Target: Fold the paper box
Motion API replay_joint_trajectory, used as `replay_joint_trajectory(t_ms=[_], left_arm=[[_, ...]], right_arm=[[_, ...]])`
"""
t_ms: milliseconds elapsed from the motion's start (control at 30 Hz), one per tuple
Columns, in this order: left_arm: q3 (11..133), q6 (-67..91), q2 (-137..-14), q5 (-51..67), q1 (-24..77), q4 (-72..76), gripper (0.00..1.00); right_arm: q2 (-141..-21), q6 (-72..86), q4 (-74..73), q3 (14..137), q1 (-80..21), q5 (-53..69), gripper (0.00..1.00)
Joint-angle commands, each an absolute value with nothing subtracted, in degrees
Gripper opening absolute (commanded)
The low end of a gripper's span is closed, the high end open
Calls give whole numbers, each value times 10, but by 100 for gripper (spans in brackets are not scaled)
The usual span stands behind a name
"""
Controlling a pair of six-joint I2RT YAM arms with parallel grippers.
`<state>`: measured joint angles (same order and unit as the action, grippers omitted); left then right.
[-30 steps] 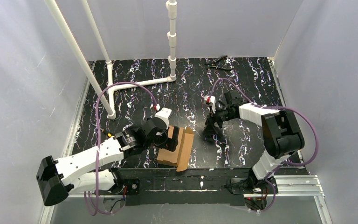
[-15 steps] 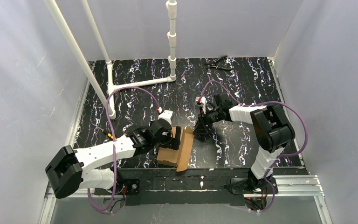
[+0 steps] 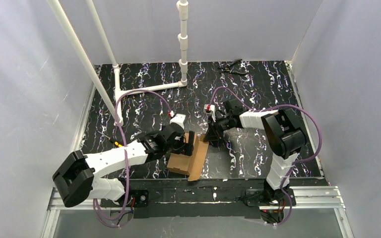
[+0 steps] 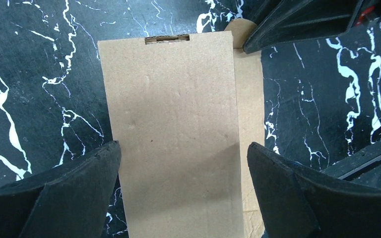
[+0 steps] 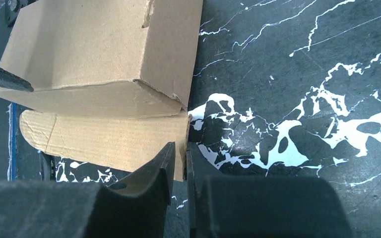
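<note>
The paper box [image 3: 184, 159], plain brown cardboard, lies partly folded near the table's front edge, with one long flap [image 3: 198, 153] sticking out to its right. My left gripper [image 3: 186, 141] hovers open over it. In the left wrist view its black fingers [image 4: 79, 183] straddle the top panel [image 4: 171, 114] without touching it. My right gripper [image 3: 209, 138] is at the flap's far end. In the right wrist view the jaws of that gripper [image 5: 179, 148] are pinched on the edge of the flat flap [image 5: 104, 141], below the raised box body [image 5: 104, 54].
A white pipe frame [image 3: 116, 94] stands at the back left, with an upright pipe [image 3: 182, 44] at back centre. A dark hand tool [image 3: 234, 67] lies at the far edge. A small orange-tipped object [image 3: 114, 142] lies behind the left arm. White walls enclose the marbled table [image 3: 268, 84].
My right gripper has moved left to the box's flap and closed its jaws on the flap's edge. The left arm has stretched a little farther over the box, still open.
</note>
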<state>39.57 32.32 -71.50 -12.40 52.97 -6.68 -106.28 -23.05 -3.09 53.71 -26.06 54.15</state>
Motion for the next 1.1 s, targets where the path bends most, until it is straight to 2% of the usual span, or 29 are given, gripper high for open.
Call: replay_joint_trajectory(t_ms=[0,133,233,600,800,933,1067], left_arm=[[430,301,-739,-128,527,-136,98],[467,290,-763,-137,527,-177,98],[505,287,-799,-139,528,-217,92],[568,302,-817,-117,538,-247,92],[596,331,-760,-147,538,-284,94],[579,340,-705,-172,532,-286,86],[543,346,-703,-155,503,-282,60]], right_arm=[[-1046,-247,-41,549,-265,546,21],[-1033,-244,-35,543,-267,536,13],[-1029,-243,-38,542,-267,533,9],[-1020,-236,-38,538,-267,525,2],[-1021,-237,-36,537,-267,511,1],[-1026,-238,-35,537,-267,505,1],[-1025,-239,-35,537,-267,502,1]])
